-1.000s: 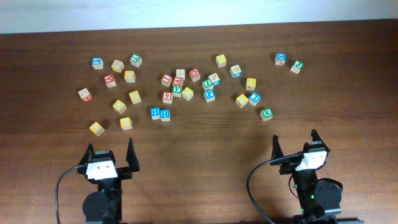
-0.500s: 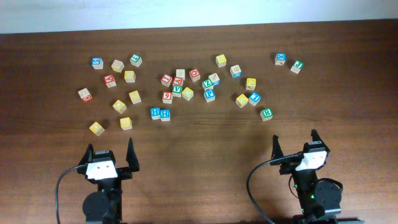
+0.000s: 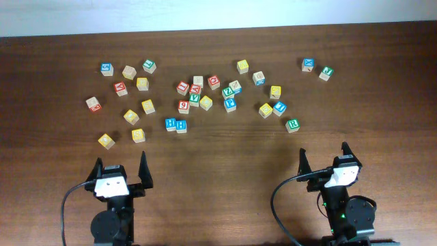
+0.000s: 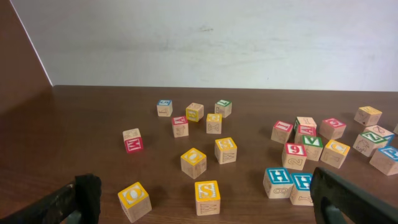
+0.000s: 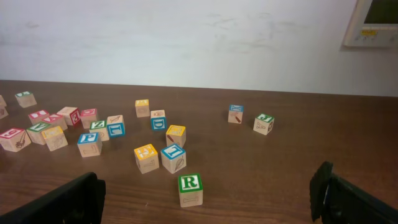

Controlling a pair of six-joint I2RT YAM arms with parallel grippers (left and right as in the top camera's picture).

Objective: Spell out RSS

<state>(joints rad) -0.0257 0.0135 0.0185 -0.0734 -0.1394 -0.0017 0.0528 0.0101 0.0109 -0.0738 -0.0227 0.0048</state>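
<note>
The R cube has a green top face and stands alone at the near right of the scatter. In the right wrist view the R cube lies just ahead, between the wide jaws of my right gripper. A yellow-faced S cube sits at the near left. In the left wrist view this S cube is close ahead of my left gripper. Other yellow cubes lie behind it, their letters too small to read. The left gripper and the right gripper are both open and empty, near the front edge.
Two blue H cubes stand side by side right of the S cube, and a yellow O cube lies to its left. Several more letter cubes spread across the far half of the brown table. A white wall runs behind.
</note>
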